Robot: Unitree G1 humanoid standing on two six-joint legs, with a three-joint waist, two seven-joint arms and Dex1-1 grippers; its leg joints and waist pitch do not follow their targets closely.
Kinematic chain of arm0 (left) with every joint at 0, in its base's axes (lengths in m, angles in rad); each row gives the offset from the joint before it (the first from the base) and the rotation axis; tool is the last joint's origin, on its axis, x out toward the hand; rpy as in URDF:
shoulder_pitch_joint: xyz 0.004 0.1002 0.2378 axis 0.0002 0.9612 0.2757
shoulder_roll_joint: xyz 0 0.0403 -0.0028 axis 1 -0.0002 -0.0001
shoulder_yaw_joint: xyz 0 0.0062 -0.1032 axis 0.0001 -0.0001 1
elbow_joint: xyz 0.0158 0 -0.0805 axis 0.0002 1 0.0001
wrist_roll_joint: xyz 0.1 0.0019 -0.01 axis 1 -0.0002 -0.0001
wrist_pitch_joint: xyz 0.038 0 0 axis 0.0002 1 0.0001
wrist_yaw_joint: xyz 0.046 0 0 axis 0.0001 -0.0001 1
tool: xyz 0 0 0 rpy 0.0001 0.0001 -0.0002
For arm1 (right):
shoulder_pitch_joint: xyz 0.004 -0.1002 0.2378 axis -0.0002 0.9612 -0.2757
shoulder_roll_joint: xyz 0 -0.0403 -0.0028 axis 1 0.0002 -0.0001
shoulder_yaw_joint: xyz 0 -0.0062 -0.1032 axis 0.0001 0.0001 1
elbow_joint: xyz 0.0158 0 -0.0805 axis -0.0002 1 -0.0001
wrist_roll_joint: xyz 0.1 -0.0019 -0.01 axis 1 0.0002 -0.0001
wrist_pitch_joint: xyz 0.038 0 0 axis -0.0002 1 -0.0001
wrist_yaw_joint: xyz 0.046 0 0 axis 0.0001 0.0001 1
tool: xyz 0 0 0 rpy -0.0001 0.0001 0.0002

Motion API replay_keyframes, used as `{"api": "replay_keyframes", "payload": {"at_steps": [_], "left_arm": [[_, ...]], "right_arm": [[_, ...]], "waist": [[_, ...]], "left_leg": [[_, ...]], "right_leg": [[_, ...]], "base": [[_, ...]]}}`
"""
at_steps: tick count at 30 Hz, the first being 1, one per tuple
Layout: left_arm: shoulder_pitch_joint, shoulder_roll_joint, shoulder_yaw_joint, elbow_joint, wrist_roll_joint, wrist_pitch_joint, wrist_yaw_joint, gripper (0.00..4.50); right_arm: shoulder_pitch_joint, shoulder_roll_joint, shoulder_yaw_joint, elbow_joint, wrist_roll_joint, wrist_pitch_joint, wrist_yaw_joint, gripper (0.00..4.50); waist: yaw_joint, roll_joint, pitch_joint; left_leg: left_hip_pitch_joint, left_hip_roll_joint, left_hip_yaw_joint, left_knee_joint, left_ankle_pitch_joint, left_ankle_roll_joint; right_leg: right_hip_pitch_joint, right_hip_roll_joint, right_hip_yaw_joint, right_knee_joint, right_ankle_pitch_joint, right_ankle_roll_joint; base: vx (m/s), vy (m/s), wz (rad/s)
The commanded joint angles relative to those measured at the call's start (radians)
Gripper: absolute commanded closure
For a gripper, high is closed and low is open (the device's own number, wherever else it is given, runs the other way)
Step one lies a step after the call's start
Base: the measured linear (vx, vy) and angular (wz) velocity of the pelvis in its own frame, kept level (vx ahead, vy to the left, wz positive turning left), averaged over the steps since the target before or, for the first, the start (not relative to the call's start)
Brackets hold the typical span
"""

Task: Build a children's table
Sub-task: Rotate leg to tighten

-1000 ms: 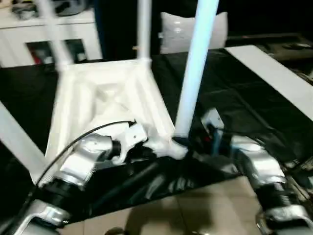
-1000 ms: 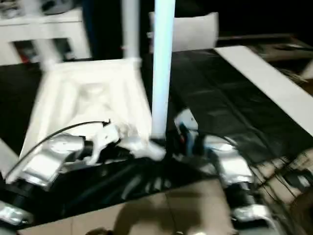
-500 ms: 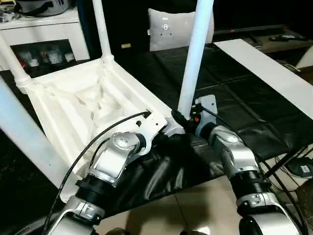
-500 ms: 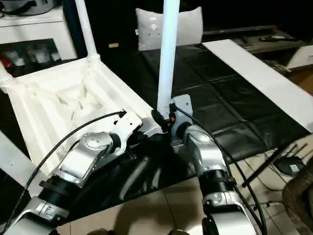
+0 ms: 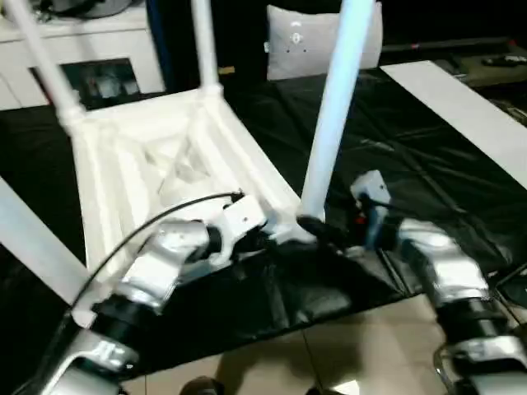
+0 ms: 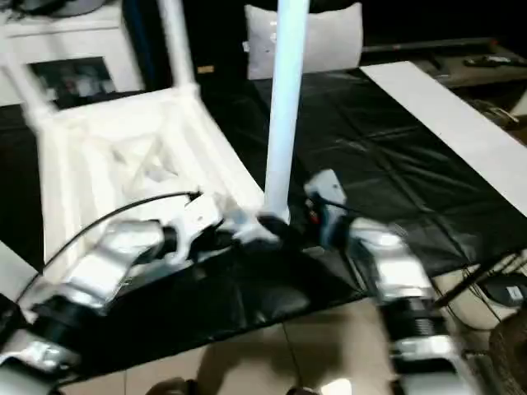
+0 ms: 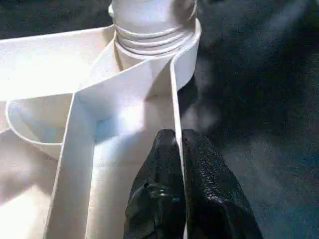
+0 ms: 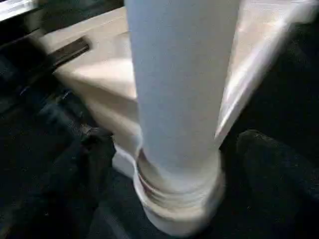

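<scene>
Children's table: keep left gripper pinched on rim beside near leg, right gripper wide, empty; withdraw gently.

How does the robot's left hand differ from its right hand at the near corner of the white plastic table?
The left hand is shut, pinching the thin rim wall of the upside-down white plastic table; the right hand stands open, its black fingers either side of the round white leg. Both work at the same corner socket.

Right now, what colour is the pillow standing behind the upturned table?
Light grey. The pillow shows best in the left eye view.
</scene>
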Motion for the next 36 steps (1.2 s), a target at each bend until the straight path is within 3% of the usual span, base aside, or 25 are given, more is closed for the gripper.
{"api": "replay_keyframes", "payload": {"at_steps": [1, 4, 6, 10, 12, 14, 15, 21, 30, 32, 34, 36], "left_arm": [[-0.015, 0.004, -0.024, -0.008, -0.024, -0.067, -0.069, 4.50], [-0.015, 0.027, -0.032, 0.002, -0.029, -0.097, -0.113, 4.50], [-0.010, 0.056, -0.051, -0.002, -0.035, -0.123, -0.182, 4.50], [-0.011, 0.078, -0.069, 0.007, -0.040, -0.156, -0.238, 4.50], [-0.011, 0.087, -0.078, 0.012, -0.040, -0.170, -0.262, 4.50], [-0.011, 0.087, -0.078, 0.014, -0.039, -0.173, -0.266, 4.50], [-0.012, 0.087, -0.078, 0.016, -0.040, -0.176, -0.269, 4.50], [-0.017, 0.089, -0.080, 0.026, -0.043, -0.188, -0.276, 4.50], [-0.021, 0.090, -0.077, 0.041, -0.037, -0.195, -0.273, 4.50], [-0.020, 0.089, -0.072, 0.040, -0.037, -0.185, -0.260, 4.50], [-0.014, 0.088, -0.065, 0.022, -0.035, -0.146, -0.234, 4.50], [-0.012, 0.088, -0.064, 0.016, -0.035, -0.136, -0.230, 4.50]], "right_arm": [[0.000, -0.013, 0.020, -0.030, 0.017, -0.030, 0.069, 0.08], [-0.008, -0.030, 0.024, -0.023, 0.033, -0.018, 0.126, 0.08], [-0.024, -0.040, 0.029, -0.006, 0.050, -0.018, 0.192, 0.42], [-0.034, -0.058, 0.052, -0.010, 0.085, 0.015, 0.295, 0.54], [-0.030, -0.072, 0.074, -0.020, 0.087, 0.035, 0.334, 0.87], [-0.028, -0.077, 0.086, -0.021, 0.081, 0.037, 0.348, 0.91], [-0.029, -0.078, 0.090, -0.017, 0.075, 0.034, 0.354, 1.16], [-0.038, -0.071, 0.099, 0.012, 0.061, 0.021, 0.363, 1.68], [-0.034, -0.067, 0.114, 0.005, 0.072, 0.031, 0.374, 2.33], [-0.026, -0.061, 0.114, -0.002, 0.072, 0.038, 0.365, 2.46], [-0.010, -0.046, 0.109, -0.024, 0.074, 0.070, 0.323, 2.54], [-0.008, -0.043, 0.108, -0.028, 0.075, 0.081, 0.312, 2.55]], "waist": [[-0.002, -0.010, -0.071], [-0.002, -0.008, -0.069], [0.001, -0.013, -0.072], [0.005, -0.014, -0.072], [0.008, -0.016, -0.071], [0.013, -0.015, -0.072], [0.014, -0.017, -0.072], [0.021, -0.017, -0.071], [0.022, -0.019, -0.069], [0.022, -0.019, -0.069], [0.022, -0.012, -0.067], [0.020, -0.015, -0.066]], "left_leg": [[0.021, 0.026, 0.003, -0.059, -0.234, 0.064], [0.022, 0.029, 0.002, -0.062, -0.260, 0.049], [0.022, 0.029, 0.001, -0.062, -0.270, 0.045], [0.024, 0.030, 0.003, -0.061, -0.269, 0.047], [0.024, 0.030, 0.004, -0.060, -0.262, 0.050], [0.024, 0.031, 0.003, -0.060, -0.259, 0.044], [0.023, 0.031, 0.003, -0.060, -0.258, 0.041], [0.026, 0.031, 0.002, -0.060, -0.286, 0.025], [0.026, 0.030, 0.000, -0.060, -0.305, 0.020], [0.025, 0.029, 0.000, -0.060, -0.309, 0.018], [0.026, 0.029, -0.001, -0.062, -0.318, 0.014], [0.025, 0.029, -0.002, -0.063, -0.324, 0.012]], "right_leg": [[0.050, -0.045, 0.043, -0.055, -0.236, -0.208], [0.048, -0.046, 0.043, -0.055, -0.256, -0.214], [0.050, -0.049, 0.042, -0.053, -0.267, -0.217], [0.047, -0.048, 0.043, -0.053, -0.268, -0.220], [0.047, -0.048, 0.044, -0.054, -0.271, -0.218], [0.046, -0.050, 0.045, -0.052, -0.272, -0.218], [0.047, -0.051, 0.044, -0.051, -0.274, -0.216], [0.043, -0.051, 0.046, -0.054, -0.314, -0.206], [0.041, -0.052, 0.047, -0.055, -0.352, -0.192], [0.041, -0.051, 0.047, -0.055, -0.352, -0.193], [0.040, -0.051, 0.047, -0.055, -0.354, -0.194], [0.041, -0.050, 0.047, -0.055, -0.357, -0.193]], "base": [[0.000, 0.000, 0.00], [0.000, 0.000, 0.00], [0.000, 0.000, 0.00], [0.000, 0.000, 0.00], [0.000, 0.000, 0.00], [0.000, 0.000, 0.00], [0.000, 0.000, 0.00], [0.000, 0.000, 0.00], [0.000, 0.000, 0.00], [0.000, 0.000, 0.00], [0.000, 0.000, 0.00], [0.000, 0.000, 0.00]]}}
